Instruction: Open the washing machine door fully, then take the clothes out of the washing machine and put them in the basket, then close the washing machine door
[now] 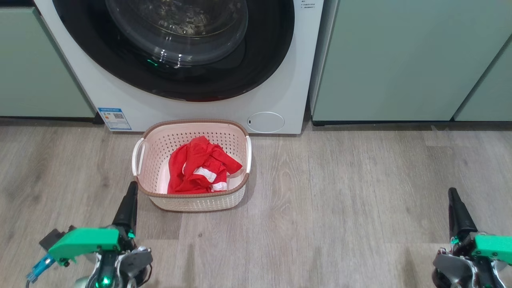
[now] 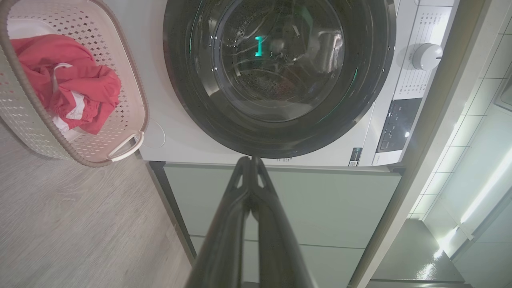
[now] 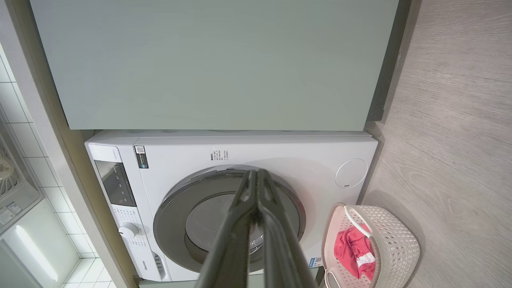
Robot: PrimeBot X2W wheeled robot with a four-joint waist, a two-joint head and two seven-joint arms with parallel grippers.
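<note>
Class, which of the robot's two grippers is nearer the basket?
The left gripper: its tips sit right beside the basket at its near left corner, while the right gripper hangs far off over the floor.

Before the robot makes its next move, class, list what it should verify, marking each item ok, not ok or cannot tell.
1. The washing machine door shut flush: ok.
2. The clothes lying inside the basket: ok.
3. The drum behind the glass empty: cannot tell.
4. The left gripper, jaws together, holding nothing: ok.
5. The right gripper, jaws together, holding nothing: ok.
</note>
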